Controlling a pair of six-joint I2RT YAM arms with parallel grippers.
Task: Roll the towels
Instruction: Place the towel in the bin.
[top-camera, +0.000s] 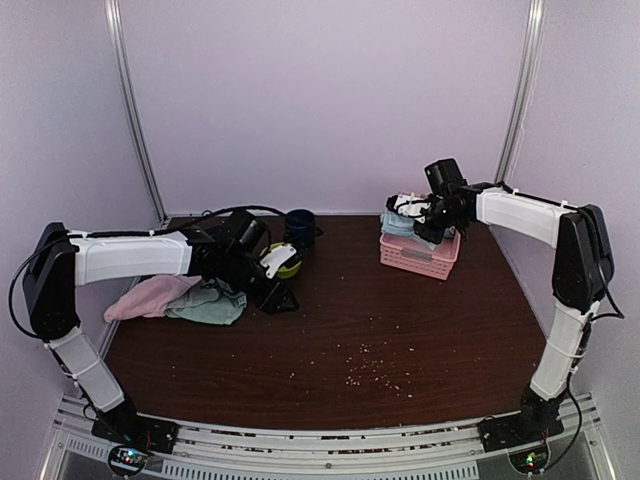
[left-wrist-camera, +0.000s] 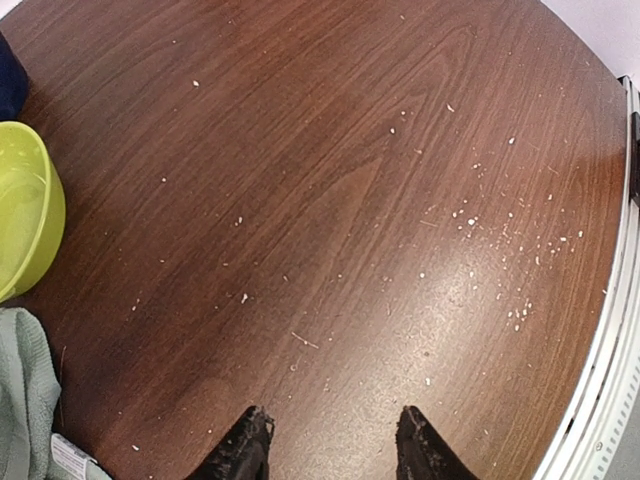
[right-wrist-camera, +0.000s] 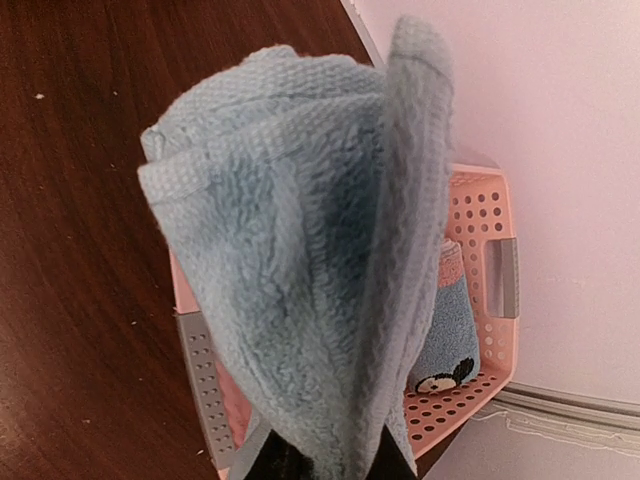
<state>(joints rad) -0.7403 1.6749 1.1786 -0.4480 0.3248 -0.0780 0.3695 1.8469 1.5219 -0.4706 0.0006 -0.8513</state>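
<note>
My right gripper (top-camera: 432, 228) is shut on the plain pale blue towel (right-wrist-camera: 300, 270), which it holds bunched up above the pink basket (right-wrist-camera: 482, 300). In the top view this towel (top-camera: 399, 226) hangs over the basket's left end. A light blue towel with a pink band and a cartoon face (right-wrist-camera: 452, 335) lies rolled inside the basket. The pink towel (top-camera: 150, 297) and the mint green towel (top-camera: 208, 303) lie crumpled at the table's left. My left gripper (left-wrist-camera: 333, 428) is open just above bare wood, right of the mint towel (left-wrist-camera: 20, 390), with nothing between its fingers.
A lime-green bowl (top-camera: 286, 260) and a dark blue cup (top-camera: 299, 228) stand behind my left gripper. The bowl (left-wrist-camera: 25, 220) is close behind the gripper. White crumbs (top-camera: 370, 365) dot the table's middle and front. The pink basket (top-camera: 420, 256) stands at the back right near the wall.
</note>
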